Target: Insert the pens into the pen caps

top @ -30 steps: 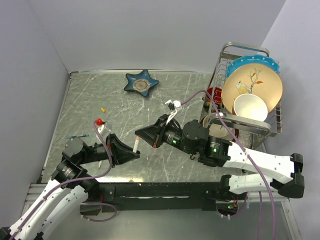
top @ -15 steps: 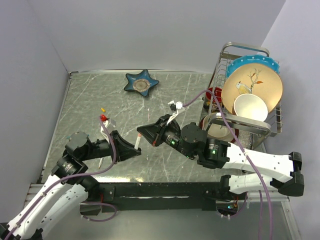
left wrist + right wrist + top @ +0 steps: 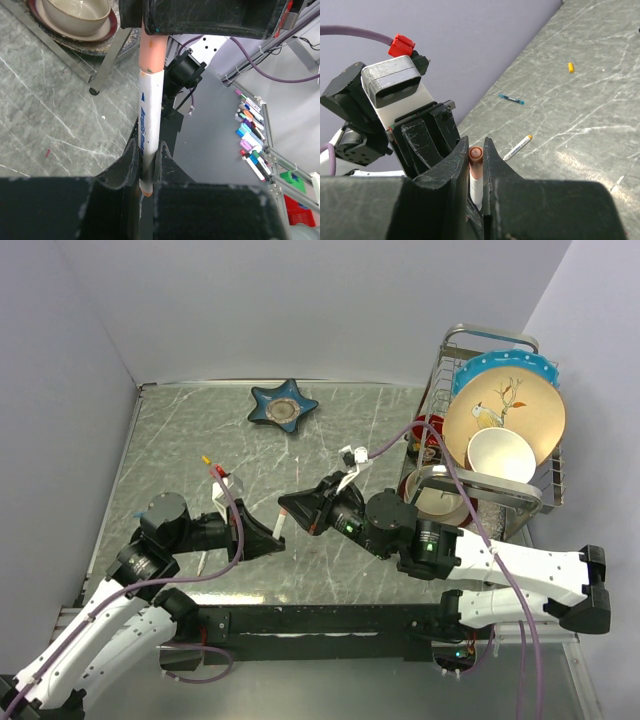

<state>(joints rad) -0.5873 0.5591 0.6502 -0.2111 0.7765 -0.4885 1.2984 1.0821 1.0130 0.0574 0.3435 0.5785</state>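
Observation:
My left gripper (image 3: 146,160) is shut on a thin white pen (image 3: 150,110), which stands out from the jaws. The pen's far end sits inside the red-orange cap (image 3: 152,50). My right gripper (image 3: 476,150) is shut on that cap (image 3: 476,162), with the white pen barrel (image 3: 476,192) showing below it. In the top view the two grippers meet tip to tip above the table's middle, left gripper (image 3: 268,538), right gripper (image 3: 292,507), with the pen (image 3: 280,527) between them. A second white pen (image 3: 517,147) and the yellow cap (image 3: 571,67) lie on the table.
A blue star-shaped dish (image 3: 283,406) sits at the back. A wire dish rack (image 3: 495,430) with plates and a bowl stands at the right. A small teal stick (image 3: 511,99) lies on the table near the left wall. The yellow cap (image 3: 207,459) lies left of my grippers.
My left gripper has moved only slightly with the pen. The right gripper has shifted slightly right.

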